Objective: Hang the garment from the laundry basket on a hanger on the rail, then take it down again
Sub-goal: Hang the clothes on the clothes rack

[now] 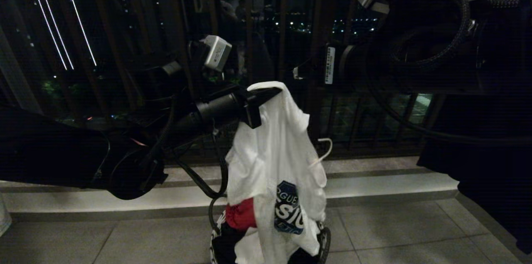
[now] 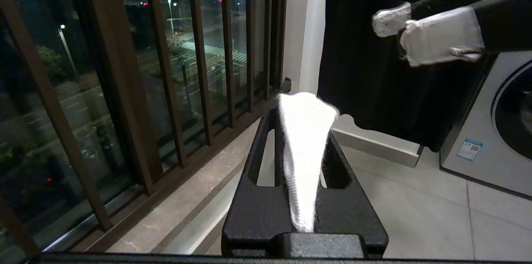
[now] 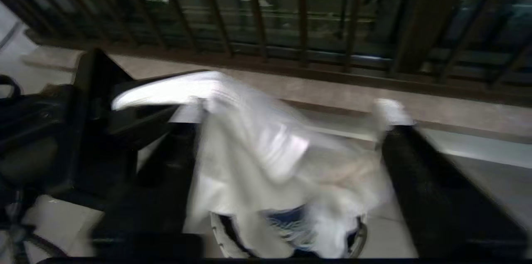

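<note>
The round white woven laundry basket (image 1: pixel 322 241) is cut off by the bottom edge of the head view, and the hanging white T-shirt (image 1: pixel 274 160) covers most of it. Only a short curve of thin white wire hanger (image 1: pixel 326 149) shows beside the shirt. In the right wrist view the shirt (image 3: pixel 266 151) is smeared by blur.

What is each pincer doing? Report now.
Left pincer: closed on the T-shirt.
Right pincer: open, holding nothing.

Red cloth (image 1: pixel 241 214), balcony bars (image 1: pixel 282 27), washer (image 2: pixel 494 131).
</note>
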Tool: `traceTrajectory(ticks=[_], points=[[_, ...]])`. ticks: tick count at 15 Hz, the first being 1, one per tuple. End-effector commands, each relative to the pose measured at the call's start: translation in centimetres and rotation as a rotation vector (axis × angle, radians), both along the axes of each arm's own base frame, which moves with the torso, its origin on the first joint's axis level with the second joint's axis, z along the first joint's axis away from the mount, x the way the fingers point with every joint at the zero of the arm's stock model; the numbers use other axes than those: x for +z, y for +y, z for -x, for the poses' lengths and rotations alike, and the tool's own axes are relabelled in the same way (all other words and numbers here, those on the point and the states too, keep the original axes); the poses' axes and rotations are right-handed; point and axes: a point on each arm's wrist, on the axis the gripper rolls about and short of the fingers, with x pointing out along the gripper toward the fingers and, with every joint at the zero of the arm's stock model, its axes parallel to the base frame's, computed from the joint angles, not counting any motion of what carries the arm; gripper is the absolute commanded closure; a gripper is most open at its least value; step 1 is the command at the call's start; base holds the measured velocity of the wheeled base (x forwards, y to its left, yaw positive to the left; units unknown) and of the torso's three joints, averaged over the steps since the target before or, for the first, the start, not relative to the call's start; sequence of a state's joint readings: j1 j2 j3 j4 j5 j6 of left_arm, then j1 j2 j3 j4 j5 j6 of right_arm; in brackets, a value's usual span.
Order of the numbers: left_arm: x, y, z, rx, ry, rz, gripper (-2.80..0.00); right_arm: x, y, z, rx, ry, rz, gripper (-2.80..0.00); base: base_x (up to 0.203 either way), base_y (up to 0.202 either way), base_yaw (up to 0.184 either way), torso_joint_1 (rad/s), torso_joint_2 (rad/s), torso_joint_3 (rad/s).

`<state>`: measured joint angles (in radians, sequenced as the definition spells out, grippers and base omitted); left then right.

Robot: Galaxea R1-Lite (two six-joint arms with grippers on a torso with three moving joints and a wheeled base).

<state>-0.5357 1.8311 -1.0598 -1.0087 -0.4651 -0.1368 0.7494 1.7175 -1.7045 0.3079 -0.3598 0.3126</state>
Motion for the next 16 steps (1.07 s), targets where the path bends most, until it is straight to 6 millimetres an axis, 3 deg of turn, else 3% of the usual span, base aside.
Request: traceTrajectory(ticks=[1,5,11,16], points=[[0.1,0.0,0.0,-0.003,-0.005,0.003,0.0,-0.3,-0.3,0.3,-0.003,0.01,0.008,0.0,0.0,0.0,0.0,0.0,0.0,0.0],[0.1,0.0,0.0,-0.003,-0.005,0.003,0.0,-0.9,-0.3,0.2,-0.013,0.026,0.02,0.0,0.0,0.0,0.0,0.0,0.0,0.0],[0.2,0.1,0.0,-0.001,-0.008,0.005,0.0,-3.9,-1.3,-0.2,-0.066,0.11,0.054,0.0,0.0,0.0,0.0,0.0,0.0,0.0],[0.3,0.2,0.1,0.0,-0.009,0.007,0.0,-9.2,-3.2,-1.4,-0.144,0.26,0.082,0.0,0.0,0.0,0.0,0.0,0.0,0.0]])
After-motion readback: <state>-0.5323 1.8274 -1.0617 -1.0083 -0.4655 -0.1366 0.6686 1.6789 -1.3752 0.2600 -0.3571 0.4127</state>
